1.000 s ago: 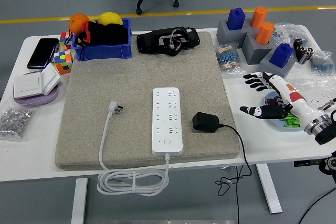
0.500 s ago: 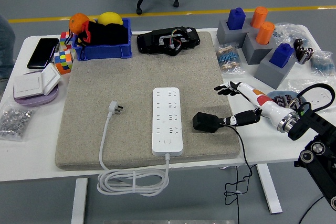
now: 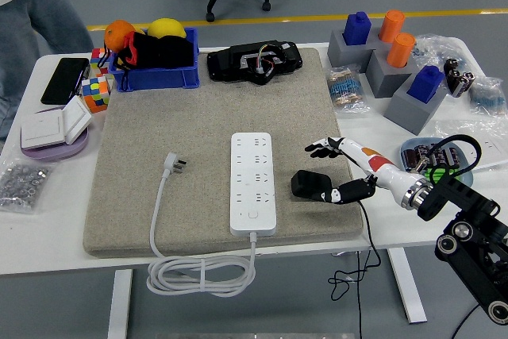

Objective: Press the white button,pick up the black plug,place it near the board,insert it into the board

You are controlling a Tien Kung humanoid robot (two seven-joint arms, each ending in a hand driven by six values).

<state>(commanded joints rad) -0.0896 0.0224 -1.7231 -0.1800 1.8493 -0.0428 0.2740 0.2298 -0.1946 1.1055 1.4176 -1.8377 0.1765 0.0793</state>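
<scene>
Lying beside open right robot hand (image 3: 337, 171): black plug (image 3: 310, 186).

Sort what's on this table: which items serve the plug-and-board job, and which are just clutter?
Job:
white power strip with its button
black plug
right robot hand, open beside the plug

Clutter:
blue bin
puzzle cubes
phone
grey blocks with pegs
bag of nuts

Person (image 3: 36, 5) at far left cropped by the top edge; right arm's base (image 3: 476, 252) cut off at the corner.
</scene>
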